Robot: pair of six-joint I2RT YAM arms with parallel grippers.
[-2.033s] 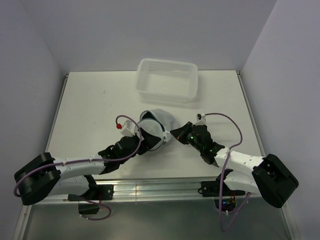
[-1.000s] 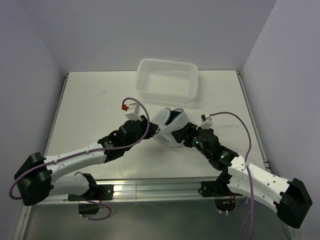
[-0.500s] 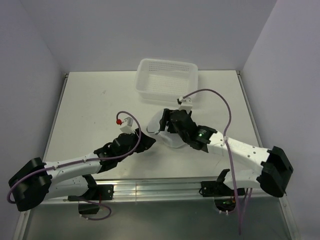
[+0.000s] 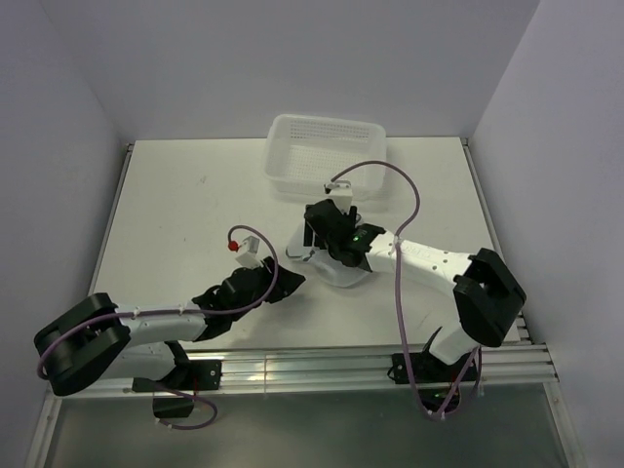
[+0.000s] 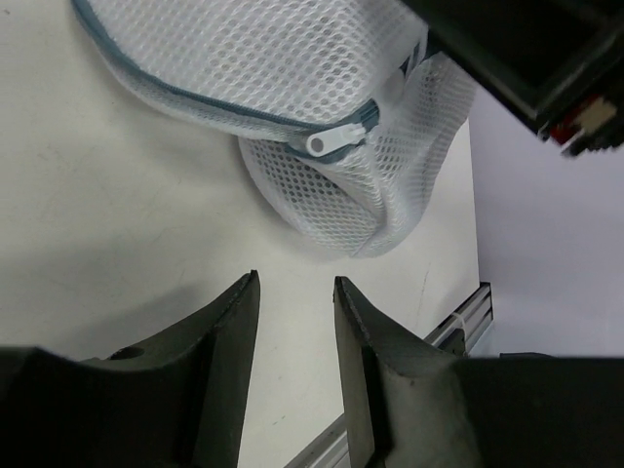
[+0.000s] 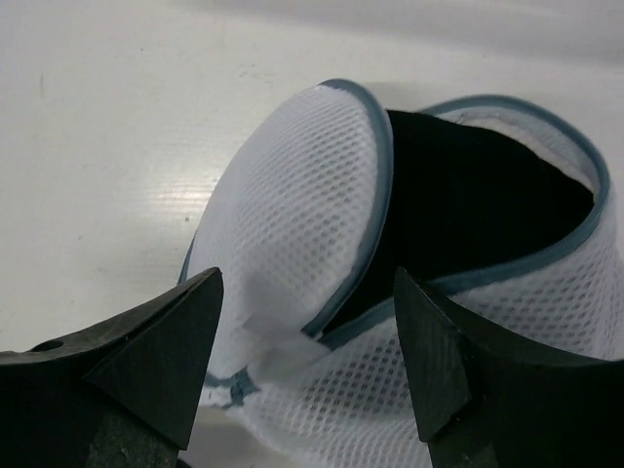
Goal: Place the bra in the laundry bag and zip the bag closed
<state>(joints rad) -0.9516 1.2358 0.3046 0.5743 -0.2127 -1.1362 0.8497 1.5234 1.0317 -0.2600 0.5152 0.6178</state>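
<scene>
The laundry bag (image 4: 338, 274) lies on the table's middle, a white mesh pod with a grey-blue zipper rim. In the right wrist view its two halves (image 6: 292, 205) gape apart and the black bra (image 6: 468, 210) shows inside. My right gripper (image 4: 315, 242) hovers over the bag's left side, open, its jaws (image 6: 310, 283) wide on either side of the rim and a small white tab. My left gripper (image 4: 290, 279) rests just left of the bag, open and empty (image 5: 297, 283). The zipper pull (image 5: 322, 143) is ahead of it, apart from the fingers.
A white perforated plastic basket (image 4: 328, 156) stands at the table's back, just beyond the bag. The right arm's cable (image 4: 395, 185) loops above the bag. The aluminium rail (image 4: 312, 366) runs along the near edge.
My right arm has swung from the bag's near right to over its top, pointing left. My left gripper has partly closed and is in nearly the same place.
</scene>
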